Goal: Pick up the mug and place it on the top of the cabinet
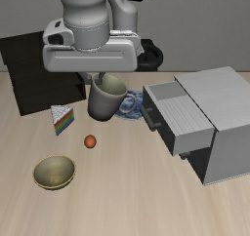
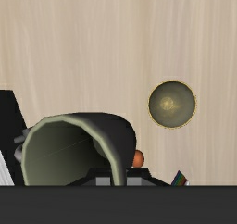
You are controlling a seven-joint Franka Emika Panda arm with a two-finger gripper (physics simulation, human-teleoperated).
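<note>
Item 1: table (image 1: 127,196), pale wood grain, and it is the whole work surface you see. Behind it the room is plain light grey.

Item 2: mug (image 1: 105,98), olive-grey. It hangs tilted under the gripper (image 1: 101,82), to the exterior view's left of the cabinet and not on its top. In the wrist view the mug (image 2: 79,149) turns its open mouth up at you, and the gripper (image 2: 111,180) has its 2 fingers pinching the mug's wall at the rim.

Item 3: cabinet (image 1: 210,92), grey, at the exterior view's right. Its flat top is bare, and 1 drawer (image 1: 166,111) is pulled out toward the mug.

Item 4: bowl (image 1: 55,173), olive, upright, well apart from the mug; it is the round dish (image 2: 172,105) in your wrist view.

Item 5: small orange ball (image 1: 90,140), between the bowl and the mug.

Item 6: striped wedge (image 1: 62,120), many-coloured, near the mug.

Item 7: blue object (image 1: 132,105), between the mug and the drawer; you cannot tell what it is.

Item 8: dark box (image 1: 29,69), at the table's far edge.
</note>
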